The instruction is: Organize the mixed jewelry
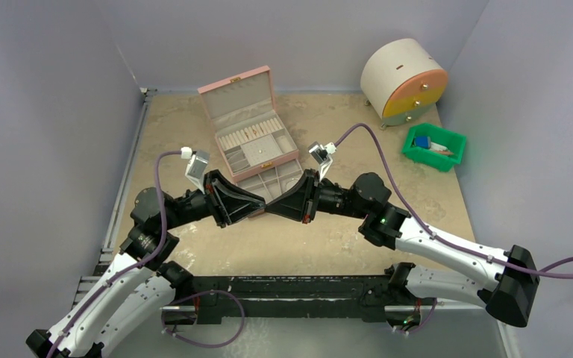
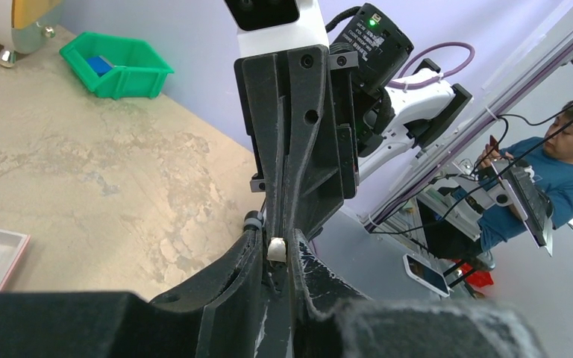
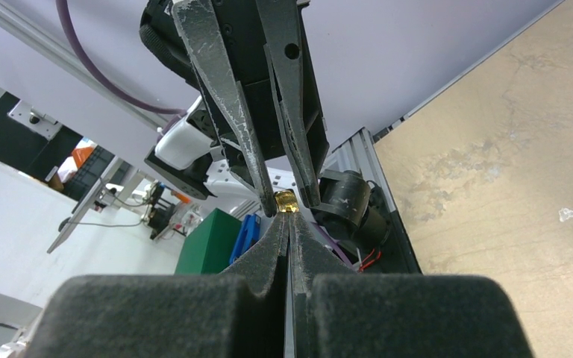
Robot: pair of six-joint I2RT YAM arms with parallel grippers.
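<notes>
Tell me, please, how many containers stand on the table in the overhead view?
3: the open pink jewelry box at centre back, the round drawer cabinet in the far right corner, and the green bin just before it. Smaller ones may be hidden.

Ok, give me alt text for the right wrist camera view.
The right gripper, jaws shut, holds a small gold piece at its tips in mid-air, between the slightly parted fingers of the left gripper pointing in from above. The mottled beige table lies to the right.
</notes>
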